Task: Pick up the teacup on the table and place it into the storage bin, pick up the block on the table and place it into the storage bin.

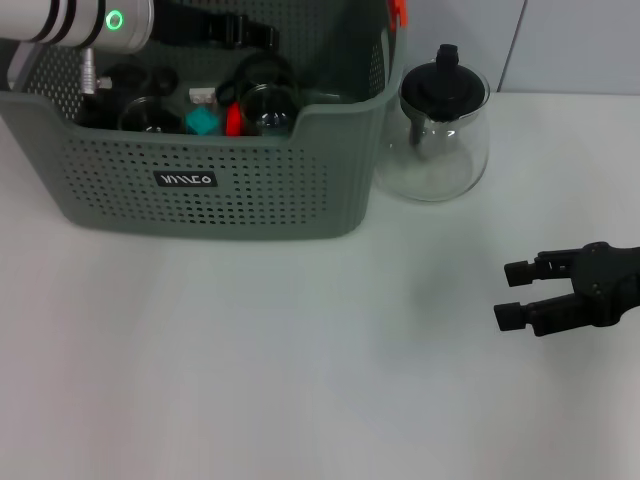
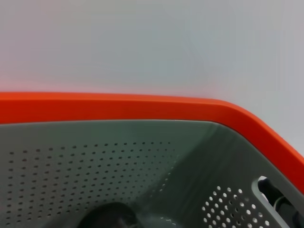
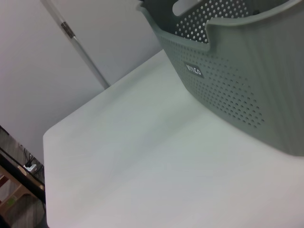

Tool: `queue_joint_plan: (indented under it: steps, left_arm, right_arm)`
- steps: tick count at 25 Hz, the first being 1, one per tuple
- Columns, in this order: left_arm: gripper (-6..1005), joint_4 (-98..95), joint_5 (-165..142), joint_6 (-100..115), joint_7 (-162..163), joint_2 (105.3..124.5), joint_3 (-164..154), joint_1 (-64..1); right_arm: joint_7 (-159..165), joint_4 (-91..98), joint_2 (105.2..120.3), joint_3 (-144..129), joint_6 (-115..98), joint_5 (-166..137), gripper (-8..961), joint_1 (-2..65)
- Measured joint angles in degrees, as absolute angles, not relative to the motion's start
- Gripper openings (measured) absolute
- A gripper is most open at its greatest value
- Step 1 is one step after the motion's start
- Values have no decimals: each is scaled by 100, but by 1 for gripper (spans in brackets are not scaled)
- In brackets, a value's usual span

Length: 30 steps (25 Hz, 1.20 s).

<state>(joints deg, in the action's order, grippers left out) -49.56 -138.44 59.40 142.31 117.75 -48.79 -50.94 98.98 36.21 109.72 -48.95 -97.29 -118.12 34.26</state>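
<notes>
The grey-green storage bin (image 1: 250,200) stands at the back left of the white table (image 1: 250,380). Inside it a glass teacup (image 1: 266,108) sits beside a teal block (image 1: 203,122), among other dark items. My left arm (image 1: 80,20) reaches over the bin's far left corner, and its fingers are over the inside of the bin. The left wrist view shows the bin's orange rim (image 2: 118,107) and its perforated inner wall (image 2: 95,161). My right gripper (image 1: 510,293) hovers open and empty above the table at the right. The right wrist view shows the bin's outer wall (image 3: 237,85) and the table (image 3: 142,166).
A glass teapot (image 1: 440,130) with a black lid stands just right of the bin. Another glass cup (image 1: 148,115) and a red item (image 1: 232,120) lie in the bin. An orange clip (image 1: 398,10) sits on the bin's back right corner.
</notes>
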Motion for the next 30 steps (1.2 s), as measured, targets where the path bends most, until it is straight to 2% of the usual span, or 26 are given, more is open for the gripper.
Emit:
queue_joint_plan:
  steps: [2, 7, 13, 19, 23, 25, 30]
  left_arm:
    - [531, -4934, -13887, 5881, 14235, 11775, -4909, -5096]
    - [723, -4932, -13927, 5743, 14238, 11781, -4996, -5052]
    - [868, -5690, -12812, 6807, 13683, 11795, -4512, -4615]
    - [864, -5790, -10721, 9617, 11653, 11783, -3415, -3860]
    - [864, -5772, -10759, 10692, 10876, 11836, -3081, -3429]
    - [863, -5759, -10954, 10796, 10538, 11932, -3066, -3184]
    - [863, -5482, -11630, 10676, 9585, 12144, -3064, -2779]
  right_arm:
    - [9872, 3623, 10971, -4896, -9729, -11813, 942, 3419]
    - [9848, 3627, 10969, -4896, -9742, -11813, 942, 3393]
    - [9742, 3601, 10969, -4896, -9722, -11800, 942, 3386]
    - [9370, 3570, 11001, -4698, -10007, -11772, 942, 3383]
    - [8920, 3563, 11104, -4411, -10275, -11768, 942, 3377]
    - [8708, 3562, 11189, -4360, -10289, -11766, 942, 3410]
    - [8287, 3553, 11524, -4383, -9971, -11768, 942, 3604]
